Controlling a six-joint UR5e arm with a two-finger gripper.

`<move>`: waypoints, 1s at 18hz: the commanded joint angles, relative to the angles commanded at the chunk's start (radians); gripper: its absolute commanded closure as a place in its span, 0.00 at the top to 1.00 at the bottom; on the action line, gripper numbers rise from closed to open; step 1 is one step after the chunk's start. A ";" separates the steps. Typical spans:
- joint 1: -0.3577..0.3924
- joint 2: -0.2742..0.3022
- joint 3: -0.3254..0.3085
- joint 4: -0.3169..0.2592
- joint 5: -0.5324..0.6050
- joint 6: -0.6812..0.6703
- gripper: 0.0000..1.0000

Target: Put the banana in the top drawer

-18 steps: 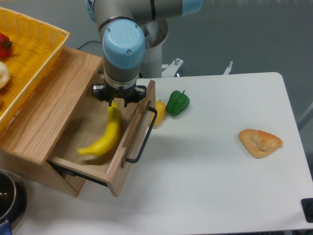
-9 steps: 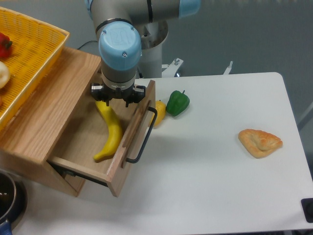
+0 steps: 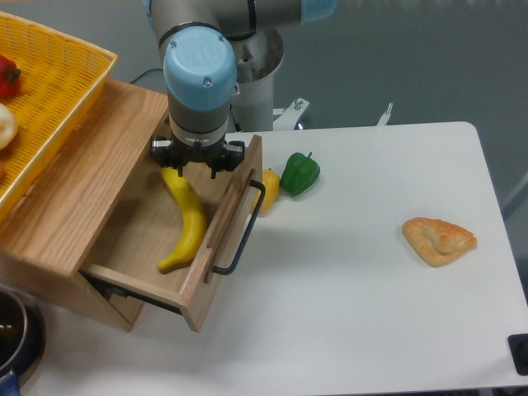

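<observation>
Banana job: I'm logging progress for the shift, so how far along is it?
Nearly done. The top drawer is pulled open and the banana lies inside it on the drawer floor. The end effector hangs over the banana's upper end; whether it has let go is hidden by the wrist. Left: confirm release and lift the arm clear. The drawer is not yet shut.

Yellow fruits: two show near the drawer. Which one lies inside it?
The banana, long and curved, lies inside the open top drawer. The small round yellow fruit sits outside on the table beside the green pepper.
</observation>
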 joint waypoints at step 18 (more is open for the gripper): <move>0.100 0.069 0.041 0.047 -0.009 0.112 0.61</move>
